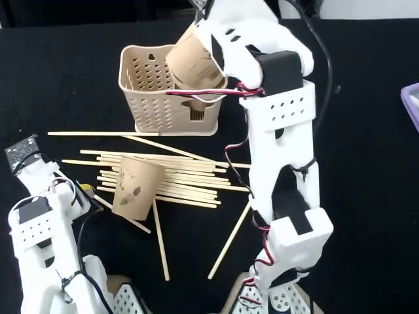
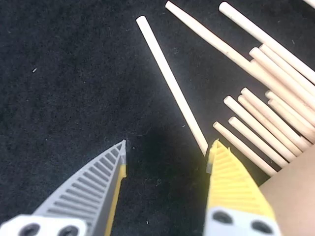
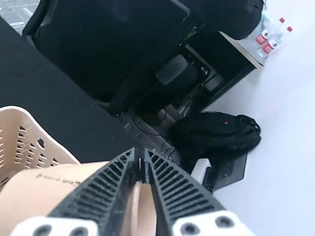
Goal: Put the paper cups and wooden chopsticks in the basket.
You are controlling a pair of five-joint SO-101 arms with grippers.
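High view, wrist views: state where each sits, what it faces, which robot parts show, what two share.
High view: fixed overhead, facing basket, chopsticks, left arm, right arm.
Left wrist view: on left arm, facing table; open left hand by chopsticks.
Right wrist view: on right arm, by basket; right hand pinching paper cup.
Shared: basket, in high and right wrist views.

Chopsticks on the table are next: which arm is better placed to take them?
Left. The left gripper hangs open, low beside the chopsticks' ends. The right gripper is shut on a cup over the basket, so it is busy and farther off.
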